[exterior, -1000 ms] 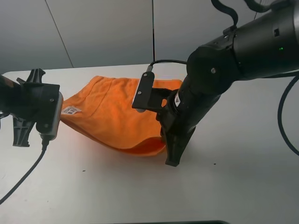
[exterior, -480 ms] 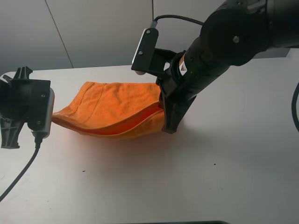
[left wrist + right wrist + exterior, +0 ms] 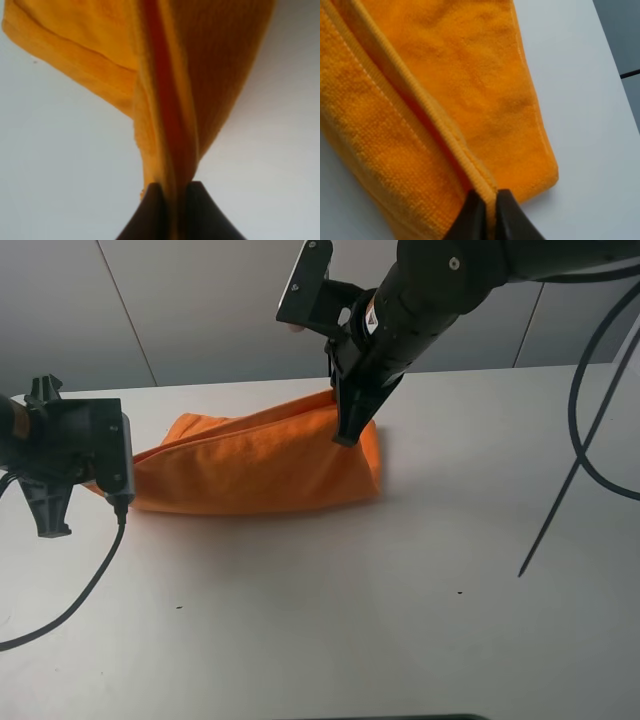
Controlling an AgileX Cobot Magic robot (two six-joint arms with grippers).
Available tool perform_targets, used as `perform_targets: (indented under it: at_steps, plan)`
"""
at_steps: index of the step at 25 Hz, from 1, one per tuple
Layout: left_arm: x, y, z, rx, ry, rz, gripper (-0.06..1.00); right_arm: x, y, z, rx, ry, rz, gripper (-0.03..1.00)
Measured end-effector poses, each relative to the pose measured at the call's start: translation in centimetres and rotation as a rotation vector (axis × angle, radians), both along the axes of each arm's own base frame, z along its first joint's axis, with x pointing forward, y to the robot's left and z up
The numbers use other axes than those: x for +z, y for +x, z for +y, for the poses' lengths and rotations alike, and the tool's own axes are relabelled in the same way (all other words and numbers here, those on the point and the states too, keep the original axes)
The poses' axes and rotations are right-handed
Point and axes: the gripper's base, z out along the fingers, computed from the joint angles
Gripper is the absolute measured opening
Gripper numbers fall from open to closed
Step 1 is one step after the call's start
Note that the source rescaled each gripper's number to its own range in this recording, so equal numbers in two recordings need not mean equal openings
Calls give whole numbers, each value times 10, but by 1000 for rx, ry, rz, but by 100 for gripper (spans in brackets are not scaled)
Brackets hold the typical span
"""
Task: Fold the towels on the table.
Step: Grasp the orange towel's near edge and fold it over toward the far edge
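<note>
- While both arms hold one long edge of the towel (image 3: 260, 465) off the surface (image 3: 400, 630), the step in hand reads as the half-fold, mid-carry: the cloth stands like a low tent, w/ its lower part resting on the surface.
- Left jaws: closed down to a thin gap, w/ the towel's end pinched between them. The left wrist view shows orange cloth (image 3: 200, 75) running straight out of the dark tips.
- Right jaws: also nearly closed, gripping the other end. In the right wrist view two stitched hems (image 3: 410, 95) run side by side into the tips, so prob. two layers are held at once.
- Right arm (image 3: 420, 300) comes down from above at the towel's right end; left arm (image 3: 70, 455) is at its left end, well above the surface.
- Towel position: left of centre on the surface, towards the far edge, stretched between the two arms.
- Next move, my read: both arms need to travel together, same pace and height, to lay the held edge flat w/o skewing. Then lower it, check the hems line up, and only then open up.
- Risk: if one side leads, the fold goes crooked.
- Count: 1 towel, orange; no 2nd cloth seen. 2 arms, 2 sets of jaws, both occupied. 1 white surface. No label visible.
</note>
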Motion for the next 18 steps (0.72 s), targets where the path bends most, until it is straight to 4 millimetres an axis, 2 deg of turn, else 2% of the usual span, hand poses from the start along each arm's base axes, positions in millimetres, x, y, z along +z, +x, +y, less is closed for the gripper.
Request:
perform_targets:
  at_steps: [7,15,18]
  plan:
    - [8,34,-2,15,64,-88,0,-10,9,-1,2,-34,-14,0]
    - [2,52,-7,-20,90,-133,0,-26,17,-2,-4,-72,-8,0]
    - [-2,61,-8,-11,93,-152,0,-26,17,-2,-10,-67,-13,0]
